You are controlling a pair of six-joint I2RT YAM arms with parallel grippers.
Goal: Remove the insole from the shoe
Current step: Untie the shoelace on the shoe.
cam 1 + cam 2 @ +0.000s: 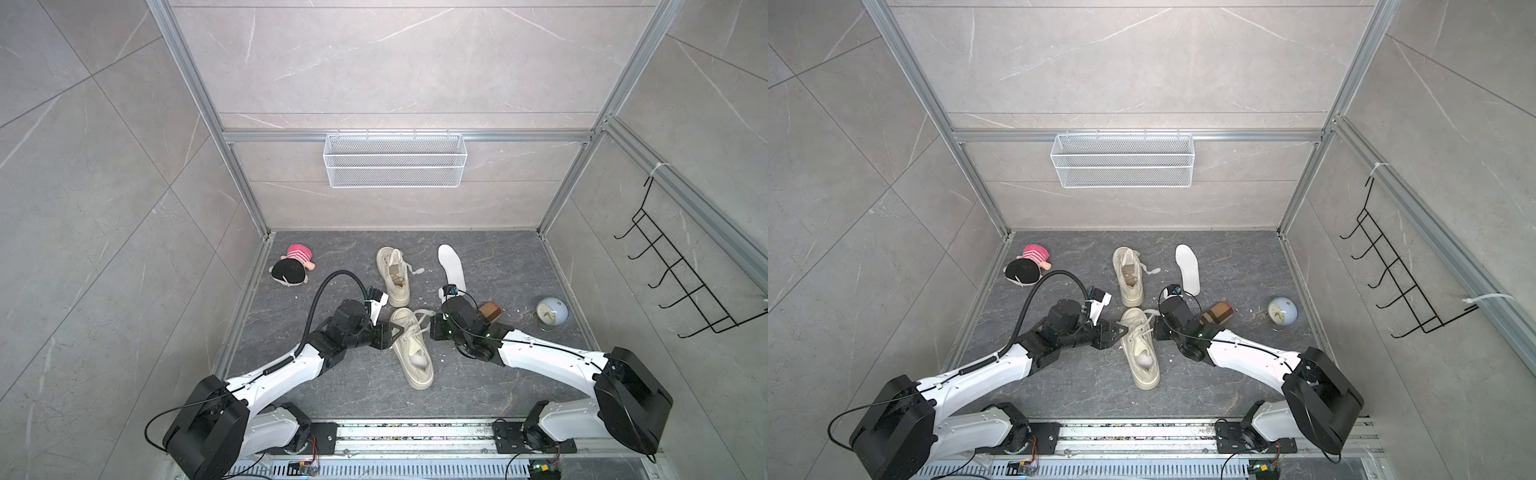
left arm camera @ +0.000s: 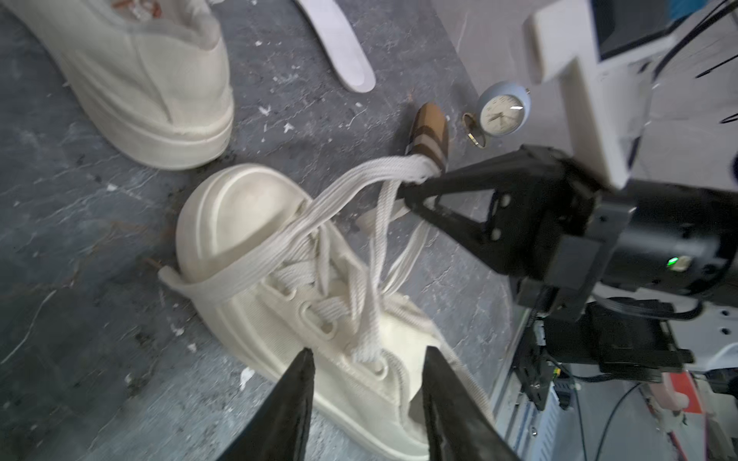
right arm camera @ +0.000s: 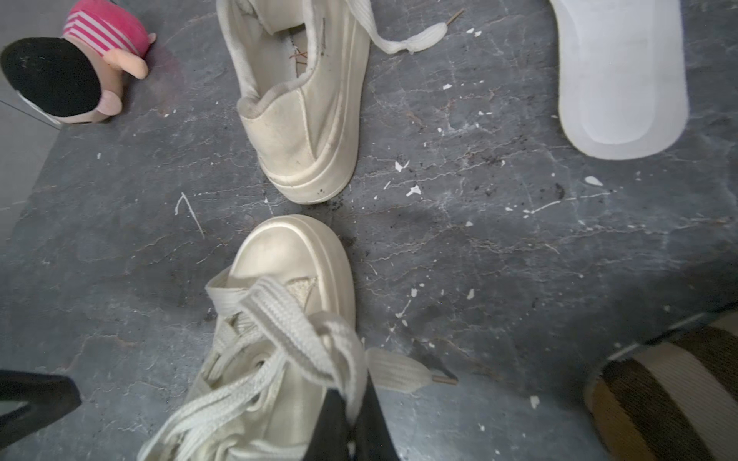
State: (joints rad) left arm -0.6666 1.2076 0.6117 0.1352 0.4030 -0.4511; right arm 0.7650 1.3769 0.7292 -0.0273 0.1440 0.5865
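Two cream shoes lie on the dark floor. The near shoe (image 1: 411, 353) has something white, perhaps its insole (image 1: 417, 360), showing at its heel opening. My left gripper (image 2: 367, 359) is open at that shoe's left side, with the laced upper showing between its fingers. My right gripper (image 3: 355, 403) is shut on the near shoe's laces (image 2: 383, 175) and holds them out to the shoe's right. In both top views the far shoe (image 1: 1128, 276) lies open. A loose white insole (image 1: 452, 266) lies flat to its right.
A plush doll (image 1: 291, 268) lies at the back left. A brown striped box (image 1: 490, 311) and a small blue clock (image 1: 550, 314) sit behind my right arm. A wire basket (image 1: 395, 160) hangs on the back wall and a black hook rack (image 1: 685, 270) on the right wall.
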